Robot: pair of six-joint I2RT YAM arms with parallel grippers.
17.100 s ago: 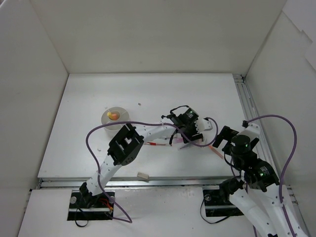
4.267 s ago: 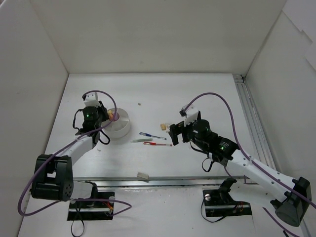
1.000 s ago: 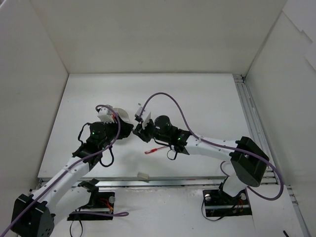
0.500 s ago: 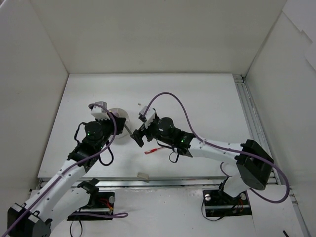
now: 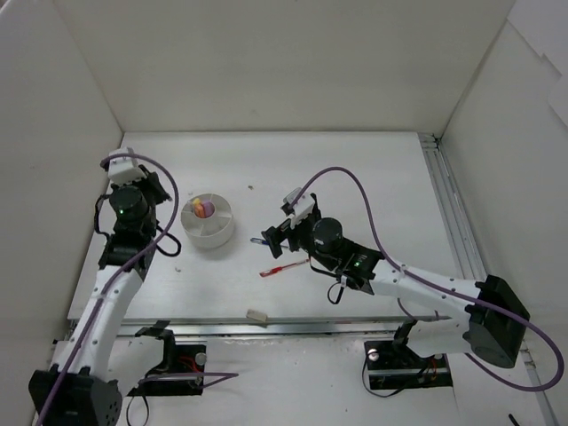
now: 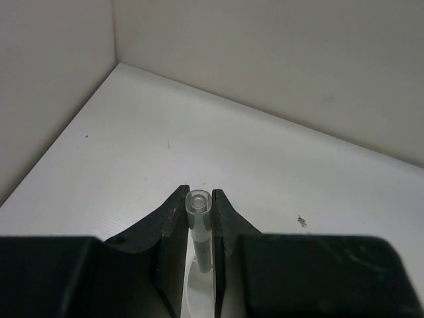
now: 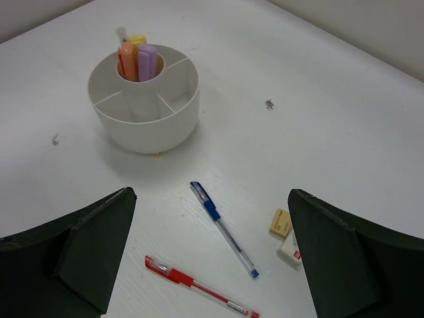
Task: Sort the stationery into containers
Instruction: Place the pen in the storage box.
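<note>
Left of divided cup (image 5: pixel 211 238): L gripper (image 6: pixel 199 196) clamped on clear-ended pen (image 6: pixel 200 232), not yet over a compartment. R gripper (image 7: pixel 209 193) wide open, empty, above blue pen (image 7: pixel 222 227). Next, prob.: L aligns w/ free compartment, releases; R descends.

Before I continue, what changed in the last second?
The right gripper let go of the clear-barrelled pen and drew back right, open. The left gripper shut on it and swung left, away from the round white divided cup. Cup, thin red pen, thin blue pen unmoved.
</note>
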